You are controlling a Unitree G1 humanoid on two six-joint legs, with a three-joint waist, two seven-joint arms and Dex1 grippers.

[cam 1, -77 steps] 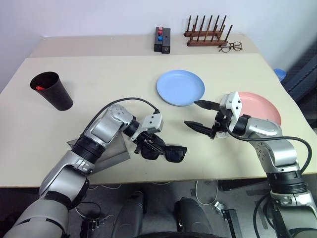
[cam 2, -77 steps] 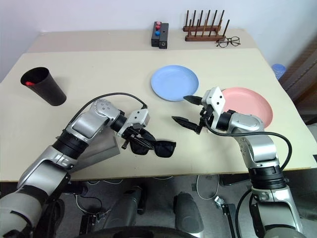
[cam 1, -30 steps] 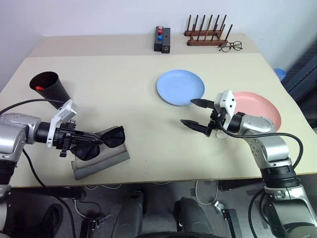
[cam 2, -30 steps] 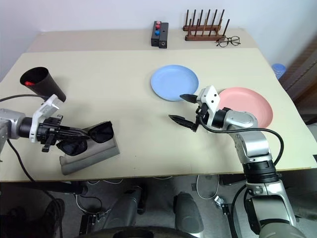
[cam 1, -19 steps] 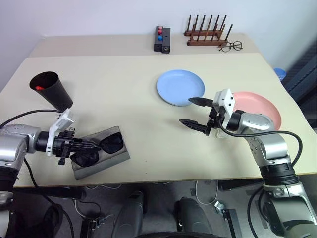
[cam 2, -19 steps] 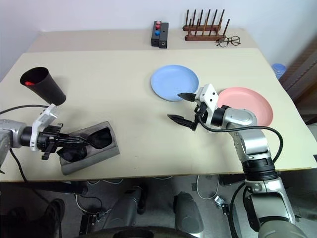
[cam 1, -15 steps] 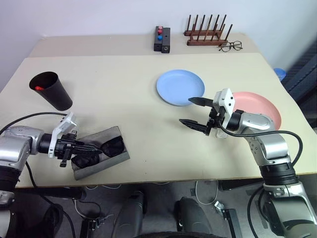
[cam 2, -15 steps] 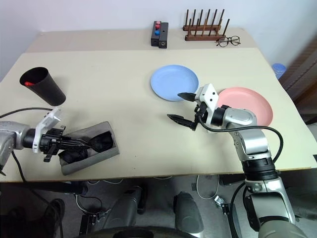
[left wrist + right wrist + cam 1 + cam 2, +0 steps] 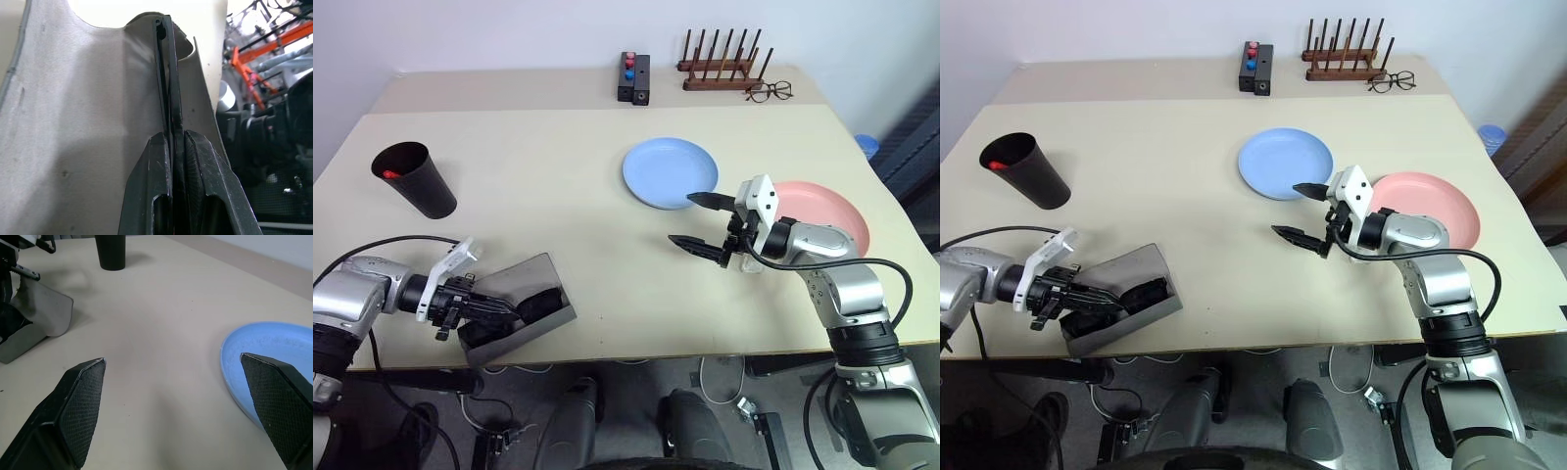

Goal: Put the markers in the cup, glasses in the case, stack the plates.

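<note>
**Sunglasses going into the case at the near-left edge**

My left pincer (image 9: 499,311) is clamped on the glasses (image 9: 536,303), which sit partly inside the open grey case (image 9: 524,277) near the tabletop's (image 9: 538,176) front edge. My right pincer (image 9: 698,224) hangs wide apart, empty, between the blue plate (image 9: 670,172) and pink plate (image 9: 832,211). The cup (image 9: 414,180) stands well apart, with bare tabletop around it.

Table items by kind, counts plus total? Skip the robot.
Plates: 2, light blue plate and pink plate
Cups: 1, dark cup with a red-ended marker inside
Markers: 1
Sunglasses: 1, sunglasses, held in the case
Cases: 1, grey case
Clear spectacles: 1, spectacles
Wooden racks: 1, rack
Black button boxes: 1, box
Total: 9
</note>
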